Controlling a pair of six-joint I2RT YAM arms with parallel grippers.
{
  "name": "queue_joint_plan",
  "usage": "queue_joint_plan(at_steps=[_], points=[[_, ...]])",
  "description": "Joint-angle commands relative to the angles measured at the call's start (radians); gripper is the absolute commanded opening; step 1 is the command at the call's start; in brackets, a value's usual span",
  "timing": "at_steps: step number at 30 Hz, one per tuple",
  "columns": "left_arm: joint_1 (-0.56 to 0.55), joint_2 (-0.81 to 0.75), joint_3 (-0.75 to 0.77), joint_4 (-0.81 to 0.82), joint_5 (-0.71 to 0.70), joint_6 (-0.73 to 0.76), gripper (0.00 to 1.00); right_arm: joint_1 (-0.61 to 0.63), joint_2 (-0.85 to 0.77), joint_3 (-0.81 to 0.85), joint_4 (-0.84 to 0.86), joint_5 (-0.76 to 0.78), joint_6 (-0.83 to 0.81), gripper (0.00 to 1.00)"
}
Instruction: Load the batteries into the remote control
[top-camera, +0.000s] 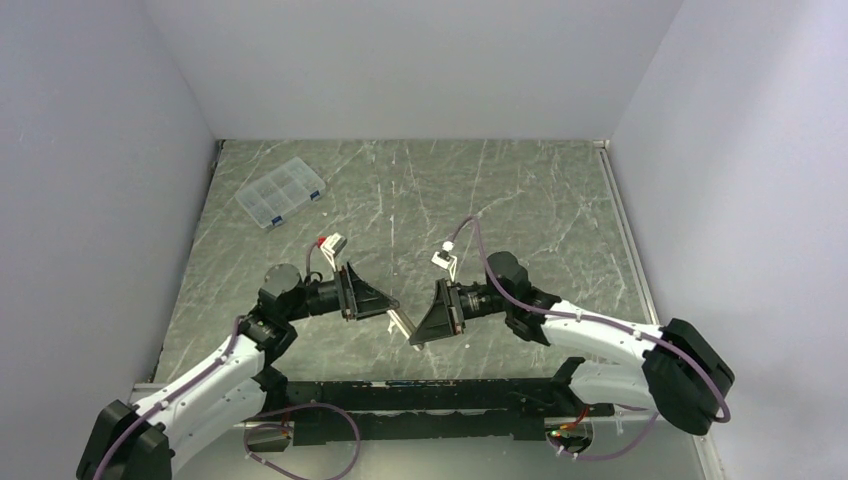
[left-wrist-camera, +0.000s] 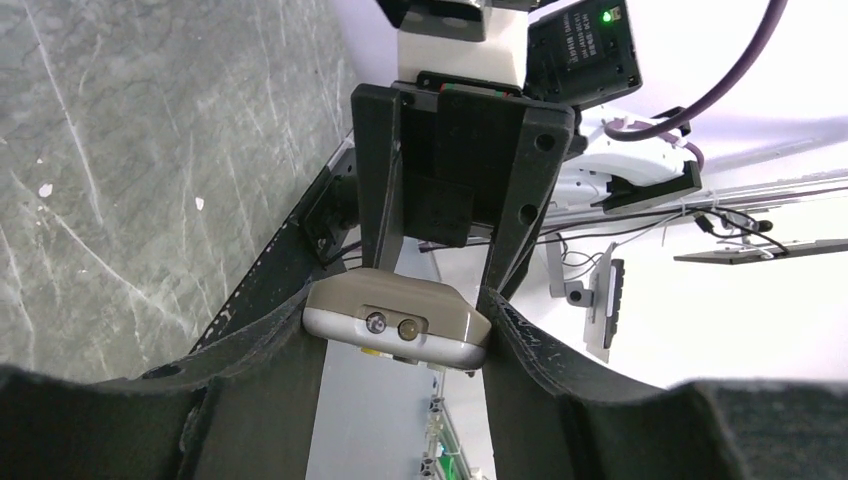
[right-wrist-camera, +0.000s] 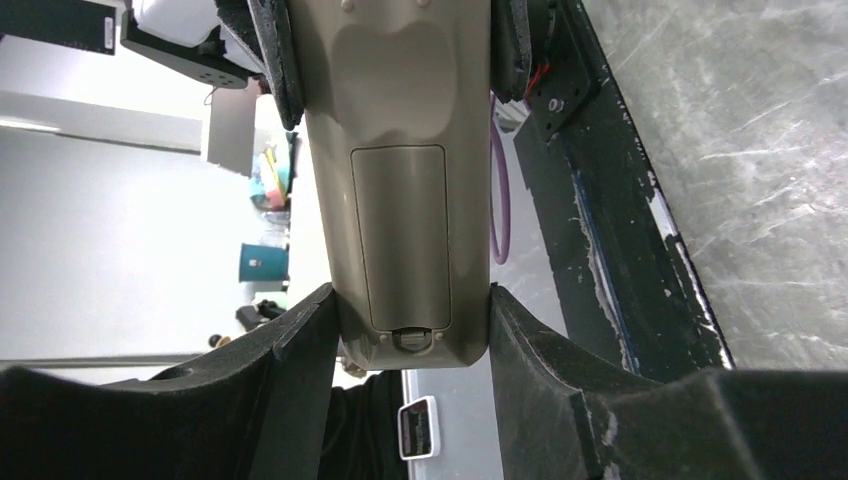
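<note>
The remote control (top-camera: 402, 322) hangs in the air between my two grippers, near the table's front edge. My left gripper (top-camera: 392, 305) is shut on its top end. In the left wrist view that end (left-wrist-camera: 398, 322) shows two small emitter lenses, clamped at the left gripper (left-wrist-camera: 395, 330). My right gripper (top-camera: 420, 333) is shut on the other end. The right wrist view shows the beige-grey back (right-wrist-camera: 405, 120), pinched at the right gripper (right-wrist-camera: 412, 335). The battery cover (right-wrist-camera: 406, 235) sits closed on the bay. The batteries are out of view.
A clear compartmented plastic box (top-camera: 281, 192) lies at the back left of the marble table (top-camera: 520, 210). The black rail (top-camera: 420, 395) of the arm mount runs along the near edge. Grey walls enclose the table on three sides.
</note>
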Motion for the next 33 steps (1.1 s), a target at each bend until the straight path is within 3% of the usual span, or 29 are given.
queue_joint_plan(at_steps=[1,5,12,16,22,33], points=[[-0.001,-0.012,0.063,-0.118,-0.007,0.117,0.00,-0.016,-0.060,0.027,-0.099,0.049,-0.052,0.33],[-0.002,-0.003,0.107,-0.222,-0.036,0.169,0.00,-0.021,-0.088,0.032,-0.154,0.067,-0.090,0.56],[-0.002,0.031,0.152,-0.322,-0.073,0.217,0.00,-0.029,-0.128,0.041,-0.223,0.068,-0.140,0.72],[-0.001,0.069,0.193,-0.404,-0.103,0.264,0.00,-0.030,-0.153,0.063,-0.306,0.085,-0.196,0.76],[-0.003,0.174,0.330,-0.660,-0.212,0.379,0.00,-0.036,-0.190,0.136,-0.559,0.187,-0.342,0.78],[-0.013,0.414,0.637,-1.017,-0.361,0.558,0.00,-0.043,-0.238,0.192,-0.792,0.350,-0.467,0.78]])
